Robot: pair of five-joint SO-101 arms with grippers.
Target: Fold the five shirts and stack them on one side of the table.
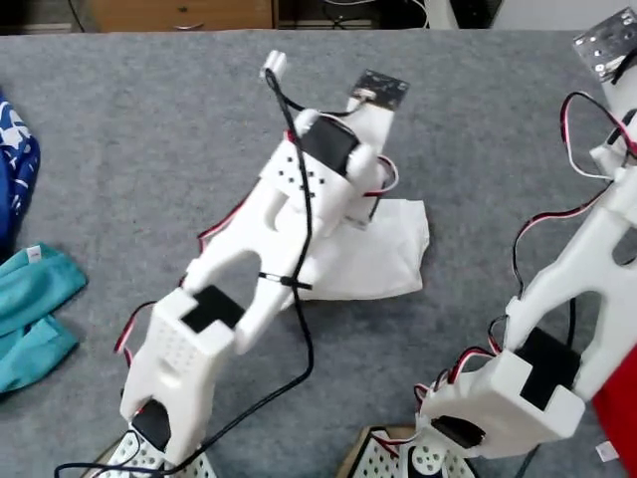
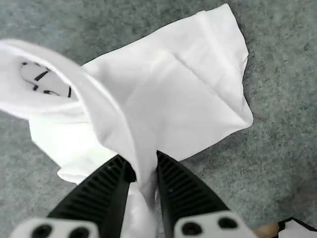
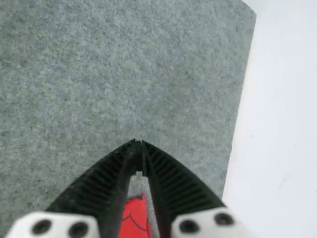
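The white shirt (image 1: 383,254) lies mid-table on the grey mat (image 1: 139,139), half folded, with one edge raised. It looks light and limp, so I'd take it by a doubled edge or a corner, not the flat middle. Its flat part seems to run across the table, one corner pointing toward the right arm's side. The left gripper (image 2: 143,161) is clamped on the raised fold. The right gripper (image 3: 138,145) hangs over bare mat, its jaws pressed together on nothing.
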